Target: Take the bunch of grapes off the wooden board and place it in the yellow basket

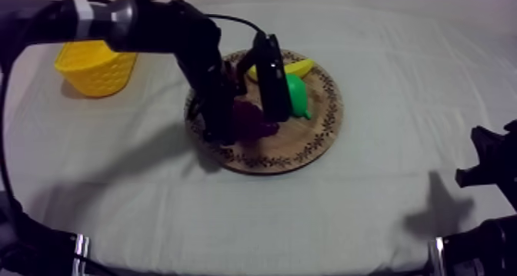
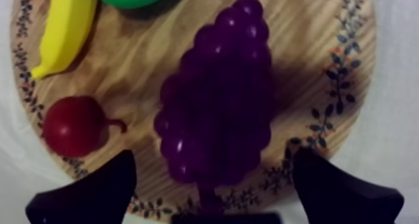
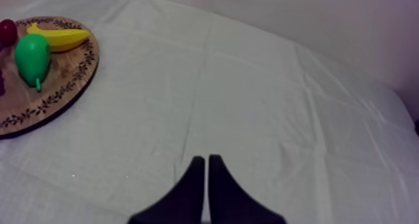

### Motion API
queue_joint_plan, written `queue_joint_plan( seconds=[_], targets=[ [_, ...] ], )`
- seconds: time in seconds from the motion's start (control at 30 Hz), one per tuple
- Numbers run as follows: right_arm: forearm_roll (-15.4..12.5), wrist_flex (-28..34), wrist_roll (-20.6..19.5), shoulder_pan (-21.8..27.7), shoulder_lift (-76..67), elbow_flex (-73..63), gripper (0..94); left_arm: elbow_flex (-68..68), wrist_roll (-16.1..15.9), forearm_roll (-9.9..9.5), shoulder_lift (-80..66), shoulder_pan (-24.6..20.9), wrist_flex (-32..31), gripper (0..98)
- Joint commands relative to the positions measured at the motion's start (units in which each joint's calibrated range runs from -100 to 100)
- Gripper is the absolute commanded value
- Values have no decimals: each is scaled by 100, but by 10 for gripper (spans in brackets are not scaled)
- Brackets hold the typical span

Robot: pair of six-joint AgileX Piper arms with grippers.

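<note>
The purple bunch of grapes (image 2: 218, 92) lies on the round wooden board (image 2: 312, 39), also seen from above as grapes (image 1: 250, 119) on the board (image 1: 308, 148). My left gripper (image 1: 242, 110) hovers right over the grapes, open, its two fingers (image 2: 93, 195) standing wide on either side of the bunch's stem end. The yellow basket (image 1: 96, 66) stands at the far left of the table. My right gripper (image 3: 206, 183) is shut on nothing, low over bare cloth; its arm (image 1: 492, 167) rests at the right edge.
On the board lie also a banana (image 2: 62, 27), a green pear (image 1: 298, 94) and a small red fruit (image 2: 73, 125). The pear (image 3: 32, 57) and banana (image 3: 59, 37) show beside the board's rim from the right wrist.
</note>
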Motion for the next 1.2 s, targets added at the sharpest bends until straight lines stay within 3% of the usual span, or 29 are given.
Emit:
queue_joint_plan(
  seconds=[0.0,0.37,0.93,1.03,1.17],
  targets=[
    [0,-1,0,1,2,-1,3,-379,8,3,344,2,192,962],
    [0,-1,0,1,2,-1,3,-1397,101,51,1105,-14,1066,964],
    [0,-1,0,1,2,-1,3,-1882,274,41,1471,-20,1558,958],
    [0,-1,0,1,2,-1,3,-1894,298,36,1479,-17,1574,915],
    [0,-1,0,1,2,-1,3,-1908,319,34,1483,-15,1581,778]
  ],
)
